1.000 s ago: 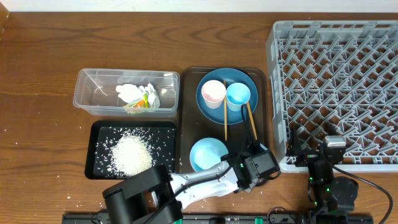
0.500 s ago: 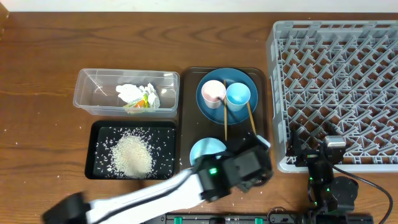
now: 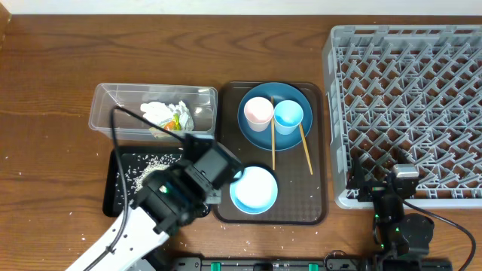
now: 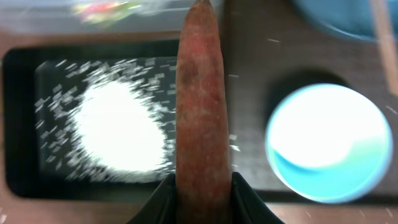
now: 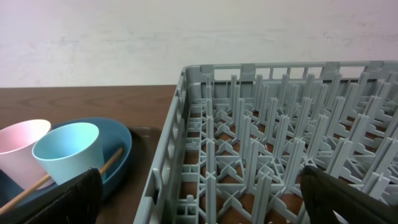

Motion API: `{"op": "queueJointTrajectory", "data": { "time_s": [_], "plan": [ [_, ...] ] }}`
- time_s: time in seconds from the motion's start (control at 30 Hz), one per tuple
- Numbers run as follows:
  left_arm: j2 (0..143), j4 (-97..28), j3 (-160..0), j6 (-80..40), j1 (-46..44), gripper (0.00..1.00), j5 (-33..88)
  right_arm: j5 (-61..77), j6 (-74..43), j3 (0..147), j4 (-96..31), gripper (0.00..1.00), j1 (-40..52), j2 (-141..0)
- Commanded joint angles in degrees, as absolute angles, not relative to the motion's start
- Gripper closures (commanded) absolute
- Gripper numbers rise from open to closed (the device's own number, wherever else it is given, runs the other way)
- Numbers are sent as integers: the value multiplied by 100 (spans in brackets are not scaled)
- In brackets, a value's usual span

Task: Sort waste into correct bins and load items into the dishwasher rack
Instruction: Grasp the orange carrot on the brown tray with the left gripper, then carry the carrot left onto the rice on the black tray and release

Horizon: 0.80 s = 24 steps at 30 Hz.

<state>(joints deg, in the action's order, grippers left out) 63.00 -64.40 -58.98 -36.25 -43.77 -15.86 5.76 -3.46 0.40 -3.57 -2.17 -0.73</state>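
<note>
My left arm point(image 3: 162, 207) is a pale grey-white tube ending in a blocky black wrist with a small green light. A thin black cable point(image 3: 114, 132) loops from it. My right arm point(image 3: 399, 222) is black, dotted with green lights, with matte black fingers point(image 5: 68, 199).

- Carrot point(image 4: 200, 112): dull orange-brown skin, rough and blotchy, clamped in the left gripper point(image 4: 202, 186).
- Rice point(image 4: 118, 134), to one side of that gripper: matt white grains.
- Black tray point(image 3: 113, 181), under the rice: smooth, plastic-looking.
- Bowl point(image 3: 254, 190), to the gripper's other side: glossy, white inside.
- Tub point(image 3: 102, 120): clear, shiny plastic.
- Paper point(image 3: 160, 111): crumpled, white.
- Plate point(image 3: 252, 134): smooth blue, slight sheen.
- Pink cup point(image 3: 258, 111) and blue cup point(image 3: 288, 115): smooth and matt.
- Chopsticks point(image 3: 305, 147): bare pale wood.
- Brown tray point(image 3: 301, 196): smooth, low sheen.
- Rack point(image 3: 329, 75): grey matt plastic.
- Table point(image 3: 60, 68): dark grained wood.
</note>
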Motion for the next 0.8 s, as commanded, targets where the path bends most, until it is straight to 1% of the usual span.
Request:
{"op": "queueJointTrajectory", "data": {
  "time_s": [0.0,0.1,0.23,0.53,0.77],
  "plan": [
    [6333,-6445,-5658,-3848,-3898,93,-1765,580,-360,32,-368,1,-239,-54],
    [6425,-6267,-5308,-3848,-3553,92,-1765,580,-360,32,-368,1,-239,-54],
    [6598,-5922,-4842,-3846,-3345,92,-1763,580,-360,32,-368,1,-239,-54],
    [7194,-4670,-4023,-3846,-3317,92,-1767,582,-360,32,-370,1,-239,-54],
    [7745,-4309,-3944,-3846,-3317,91,-1844,580,-360,32,-368,1,-239,-54]
  ]
}}
